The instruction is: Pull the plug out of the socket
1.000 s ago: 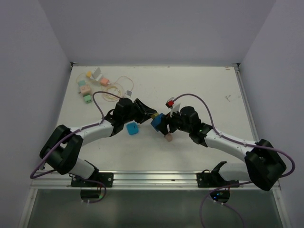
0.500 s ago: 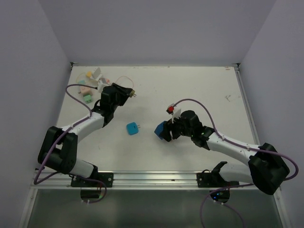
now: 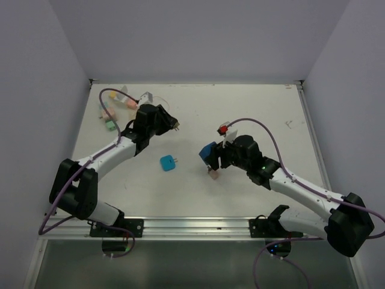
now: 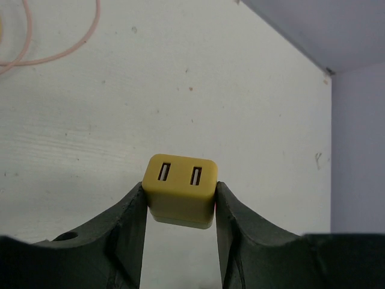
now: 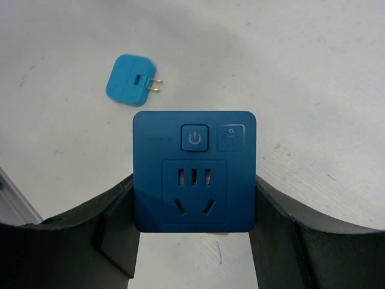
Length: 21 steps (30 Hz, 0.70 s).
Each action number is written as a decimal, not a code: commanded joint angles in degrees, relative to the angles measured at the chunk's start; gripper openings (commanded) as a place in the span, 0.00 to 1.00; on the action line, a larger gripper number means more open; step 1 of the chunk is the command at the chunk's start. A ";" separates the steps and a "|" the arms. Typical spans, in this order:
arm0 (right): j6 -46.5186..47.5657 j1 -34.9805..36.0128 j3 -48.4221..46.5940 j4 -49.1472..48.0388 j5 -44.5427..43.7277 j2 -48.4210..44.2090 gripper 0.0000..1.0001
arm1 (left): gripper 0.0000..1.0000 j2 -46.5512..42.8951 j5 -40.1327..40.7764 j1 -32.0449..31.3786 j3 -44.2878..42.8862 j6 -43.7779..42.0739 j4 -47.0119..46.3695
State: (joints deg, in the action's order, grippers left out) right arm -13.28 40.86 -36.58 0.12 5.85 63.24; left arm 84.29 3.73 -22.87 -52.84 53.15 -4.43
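Since a second ago the plug and socket have come apart. My left arm has swung back toward the far left, and my right arm has drawn off to the right.

My left gripper (image 3: 172, 123) is partly closed on the yellow plug (image 4: 180, 188), with a finger pressed against each side. My right gripper (image 3: 210, 158) is partly closed on the blue socket (image 5: 194, 171), well apart from the plug.

Only the left wrist view shows the two slots in the plug's face. Only the right wrist view shows the socket's power button and five holes.

Count:
- One socket.
- One yellow plug.
- One teal plug (image 3: 168, 163), two prongs, lying loose on the table (image 3: 271, 108) between the arms.
- Coloured pieces and cables (image 3: 117, 105) at the far left, number unclear.
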 commanded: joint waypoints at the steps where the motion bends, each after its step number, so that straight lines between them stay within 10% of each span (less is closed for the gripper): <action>1: -1.40 -0.52 -3.59 1.36 -10.39 -1.46 0.00 | 0.00 1.83 -1.10 -6.45 -3.23 -13.31 11.27; 10: -8.07 -6.74 -4.12 5.76 -21.93 -0.58 0.00 | 0.07 7.55 -0.13 -18.42 -2.62 -19.57 19.98; 21: -15.11 -20.64 -5.69 8.23 -21.50 5.92 0.00 | 0.45 14.06 4.53 -25.55 -7.01 -21.24 26.22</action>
State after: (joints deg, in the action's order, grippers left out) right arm -25.28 22.22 -38.52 9.89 -14.90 67.20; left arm 97.27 6.28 -47.55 -58.08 33.41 19.46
